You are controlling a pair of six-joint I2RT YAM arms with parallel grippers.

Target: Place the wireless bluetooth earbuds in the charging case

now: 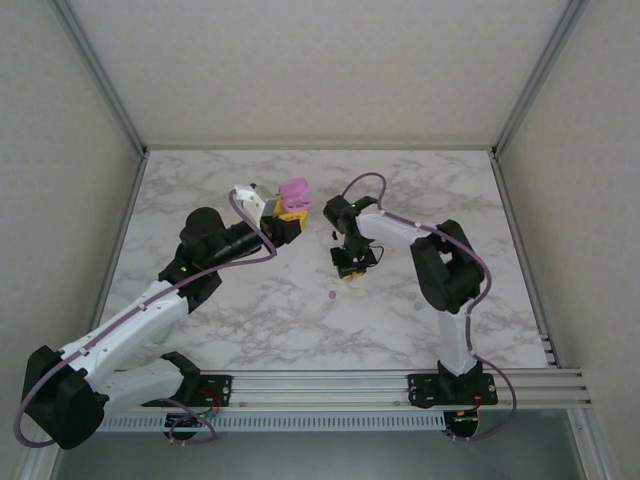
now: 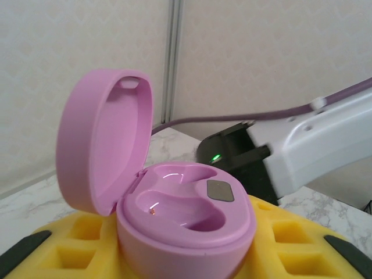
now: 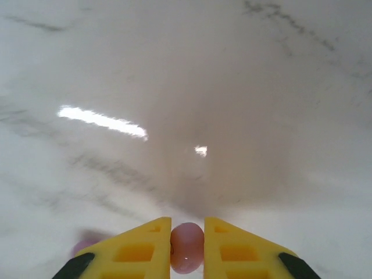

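From up high, I see the left gripper squeezed around the pink charging case. It holds the case up off the table and turned toward the other arm, I think so the buds can be dropped in easily. The right gripper points down, low over the marble, where the buds lie. A loose pink bud sits on the table near it, and a pale green bud lies farther off to the right. From the left wrist, the case sits snug between the yellow fingers. Its lid stands wide open, tipped back. Both hollows inside are empty, so no bud is home yet. The right arm waits just behind it. From the right wrist, the two yellow tips are pinched shut on a small pink bud, one tip on each side. The bud is close over the table, and I cannot tell if it touches. A blurry pink spot lies just beside the left tip. It may be the other pink bud. I think the bud has to be lifted and carried over to the open case next.
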